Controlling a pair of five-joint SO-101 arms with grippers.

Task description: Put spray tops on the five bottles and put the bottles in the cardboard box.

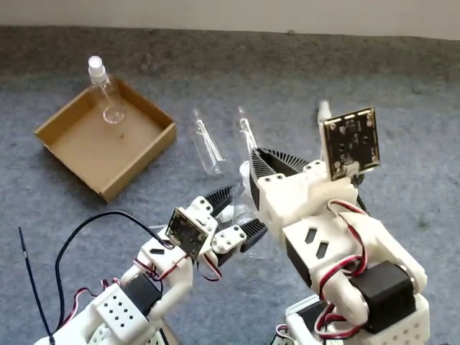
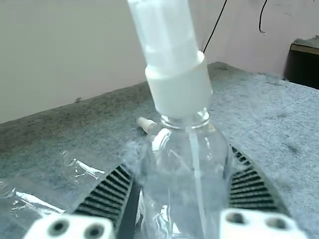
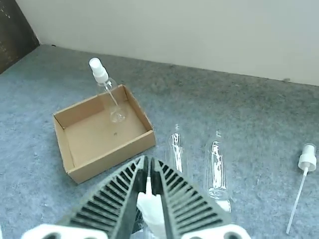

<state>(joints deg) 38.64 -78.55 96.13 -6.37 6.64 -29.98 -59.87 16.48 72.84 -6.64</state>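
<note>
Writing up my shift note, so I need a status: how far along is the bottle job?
Done: one capped bottle leans in the cardboard box. In hand: the left claw grips a second bottle, its spray top already on the neck, while the right claw, shut on nothing, is beside it. Left: three bare bottles and three loose spray tops lie on the carpet.

A grey, felt-like mat (image 1: 302,79) lies under everything. A pale wall (image 1: 237,13) runs along its far edge. In the left wrist view a thin black cable (image 2: 215,26) hangs against the wall, and a dark box (image 2: 304,62) stands at the mat's edge. In the right wrist view a dark panel (image 3: 14,30) stands by the wall.
</note>
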